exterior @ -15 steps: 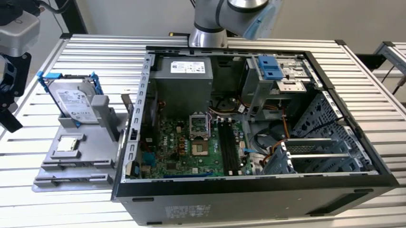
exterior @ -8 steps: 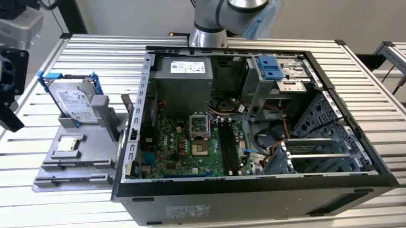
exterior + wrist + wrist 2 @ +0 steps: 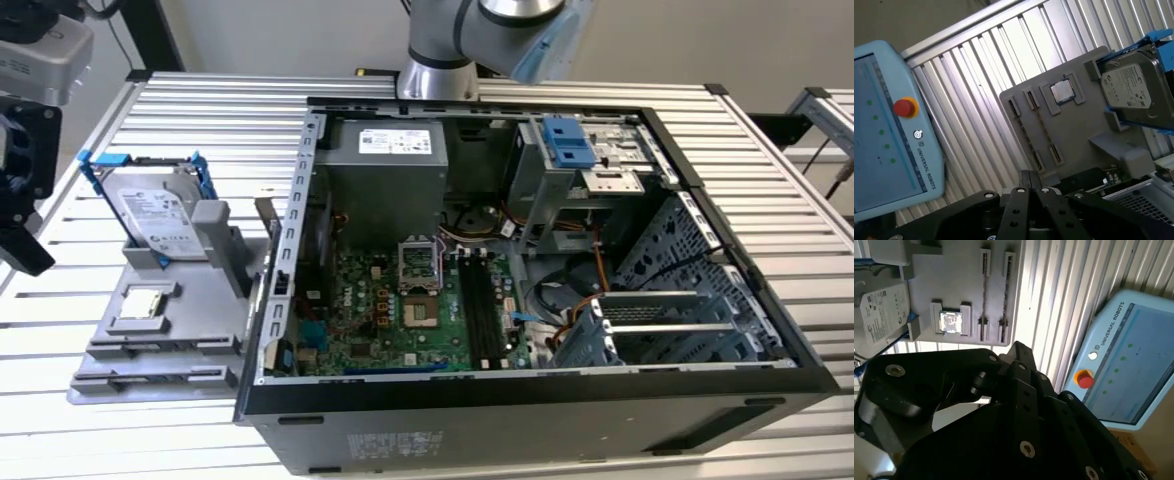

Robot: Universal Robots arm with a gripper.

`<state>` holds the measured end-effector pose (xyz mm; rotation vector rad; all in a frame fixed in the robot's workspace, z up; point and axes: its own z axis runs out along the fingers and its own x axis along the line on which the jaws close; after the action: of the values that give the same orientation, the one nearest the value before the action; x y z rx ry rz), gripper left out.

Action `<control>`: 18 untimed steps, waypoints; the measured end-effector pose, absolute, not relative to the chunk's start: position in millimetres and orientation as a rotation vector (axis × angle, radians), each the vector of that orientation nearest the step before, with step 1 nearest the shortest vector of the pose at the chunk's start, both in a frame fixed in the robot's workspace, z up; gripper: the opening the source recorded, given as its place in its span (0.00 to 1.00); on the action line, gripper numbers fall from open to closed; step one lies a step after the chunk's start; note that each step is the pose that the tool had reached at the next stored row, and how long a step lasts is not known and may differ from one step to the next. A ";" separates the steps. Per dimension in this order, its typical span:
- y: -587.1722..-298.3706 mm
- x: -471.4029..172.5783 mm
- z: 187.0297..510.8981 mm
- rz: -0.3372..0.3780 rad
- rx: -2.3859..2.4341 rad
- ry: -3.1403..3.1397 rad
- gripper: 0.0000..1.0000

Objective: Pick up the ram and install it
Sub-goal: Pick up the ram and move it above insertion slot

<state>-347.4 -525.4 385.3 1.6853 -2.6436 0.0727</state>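
Observation:
My gripper (image 3: 19, 235) hangs at the exterior view's left edge, high above the grey parts fixture (image 3: 200, 300). In both wrist views its black fingertips (image 3: 1030, 174) (image 3: 1015, 347) meet with nothing visible between them. Under them the fixture (image 3: 1079, 125) (image 3: 949, 285) carries two long narrow slots (image 3: 985, 290) (image 3: 1041, 127). A thin dark line runs along each slot; I cannot tell whether either line is the ram on edge. The black memory sockets (image 3: 481, 305) lie on the green motherboard inside the open computer case (image 3: 534, 385).
A silver hard drive (image 3: 150, 215) in blue rails leans at the fixture's back. A small square chip (image 3: 144, 300) (image 3: 1061, 91) sits in a fixture pocket. A pale blue teach pendant (image 3: 889, 130) (image 3: 1126, 360) with a red button lies on the slatted table (image 3: 787, 200).

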 end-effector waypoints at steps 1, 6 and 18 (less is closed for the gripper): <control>-525.4 -347.4 384.9 0.061 1.700 -2.640 0.00; -525.3 -347.4 382.3 0.034 1.789 -2.596 0.00; -525.4 -347.4 377.7 -0.064 2.014 -2.497 0.00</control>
<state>-347.4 -525.4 377.7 2.0139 -2.4972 -0.0643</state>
